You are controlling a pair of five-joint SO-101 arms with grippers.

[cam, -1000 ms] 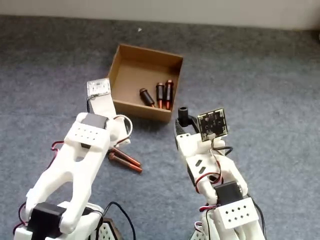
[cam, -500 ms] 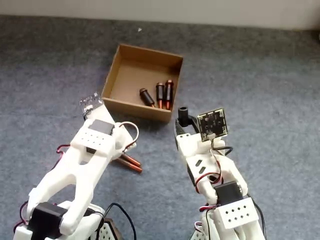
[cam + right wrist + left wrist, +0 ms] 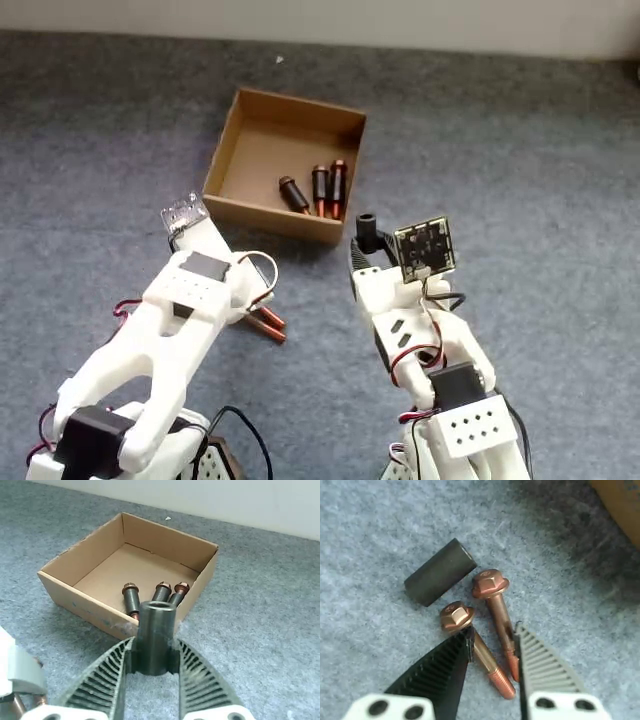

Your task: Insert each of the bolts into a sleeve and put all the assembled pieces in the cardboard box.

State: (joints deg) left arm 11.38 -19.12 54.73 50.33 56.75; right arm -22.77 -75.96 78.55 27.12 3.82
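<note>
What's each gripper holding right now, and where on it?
Right gripper clamps a dark sleeve by its lower sides. Left gripper is open over two bolts, holding nothing.

Grey carpet [image 3: 560,150] and a pale wall [image 3: 400,14] suggest an office.

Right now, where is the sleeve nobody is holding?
Left wrist view: the sleeve lies on the carpet beside two bolts' heads, past the left end effector.
</note>
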